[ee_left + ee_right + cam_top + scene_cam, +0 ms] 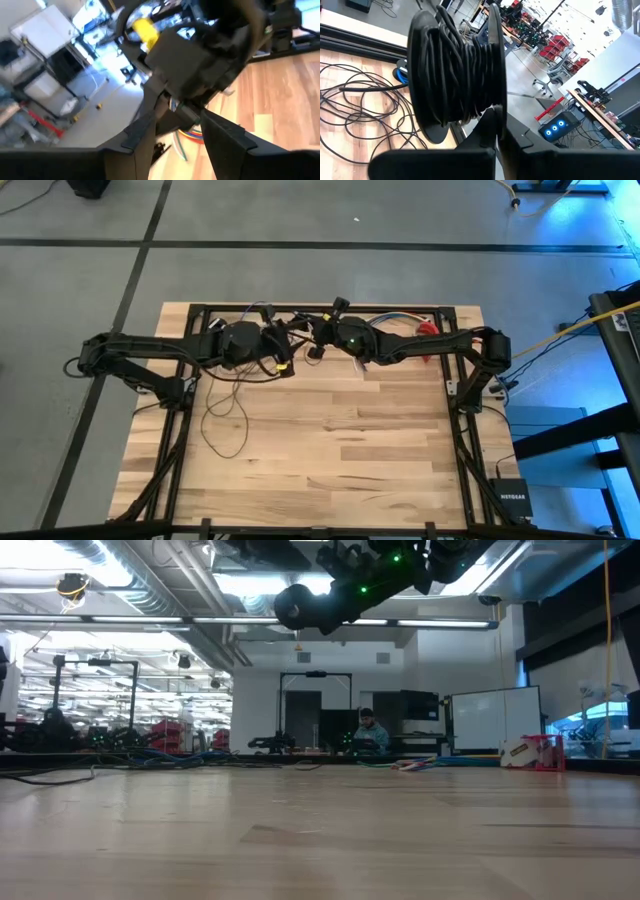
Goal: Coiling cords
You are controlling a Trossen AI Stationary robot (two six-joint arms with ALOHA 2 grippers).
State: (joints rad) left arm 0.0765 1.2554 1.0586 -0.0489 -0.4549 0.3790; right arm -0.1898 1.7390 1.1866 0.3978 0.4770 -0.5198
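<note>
Left fingers [175, 142] spread; right fingers [497, 130] clenched; thin dark cords [360, 107] lie looped on table [330, 450].

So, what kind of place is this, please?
Probably a robotics lab or workshop: a wooden table with two arms, racks of red bins, exposed ceiling ducts, and a person at a far desk.

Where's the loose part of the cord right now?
In the high view, the loose cord lies in loops on the table's far-left part, trailing below the left pincer; the rest is wound on the spool by the right pincer.
</note>
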